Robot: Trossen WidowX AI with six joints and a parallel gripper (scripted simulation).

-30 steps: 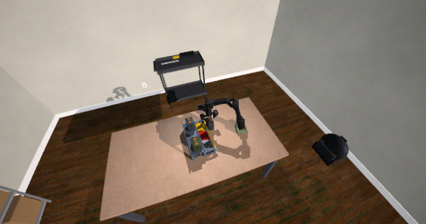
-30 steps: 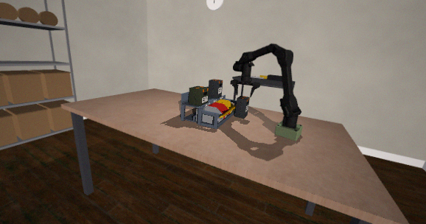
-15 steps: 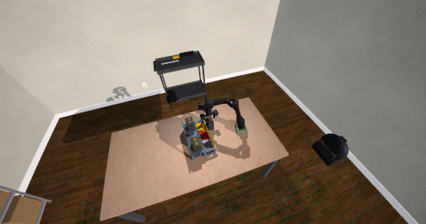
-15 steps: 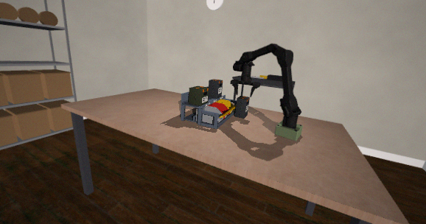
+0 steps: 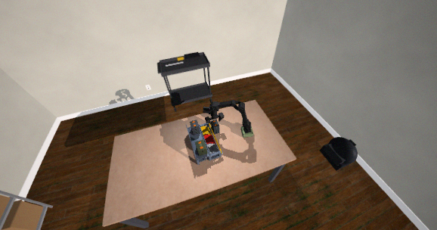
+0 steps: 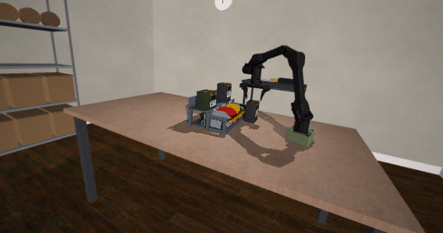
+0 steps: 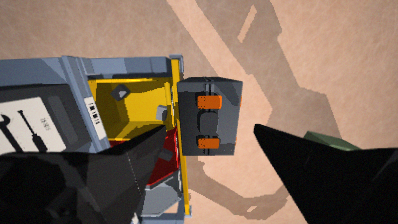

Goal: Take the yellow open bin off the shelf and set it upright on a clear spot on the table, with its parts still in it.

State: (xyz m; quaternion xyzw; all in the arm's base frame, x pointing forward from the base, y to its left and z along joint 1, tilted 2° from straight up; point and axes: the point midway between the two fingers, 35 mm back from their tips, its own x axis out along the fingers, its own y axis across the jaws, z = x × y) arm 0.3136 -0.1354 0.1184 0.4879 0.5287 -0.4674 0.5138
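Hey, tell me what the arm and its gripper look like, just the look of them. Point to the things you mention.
The arm (image 5: 242,108) (image 6: 298,75) is black all over, built of slim, angular links with chunky joints. The gripper (image 5: 215,119) (image 6: 254,94) (image 7: 209,128) is black too, with two dark fingers that taper to points in the wrist view. I can't make out any markings or cables on either.

A workshop or storeroom is suggested, though which of the two cannot be told. Cardboard boxes are stacked on a metal shelf rack (image 6: 70,52), well apart from the pincer (image 5: 214,121) (image 6: 254,94) (image 7: 210,127). Below the pincer, lidded cases and coloured bins (image 5: 209,138) (image 6: 228,110) (image 7: 135,107) are seen, one case being marked with a wrench and screwdriver.
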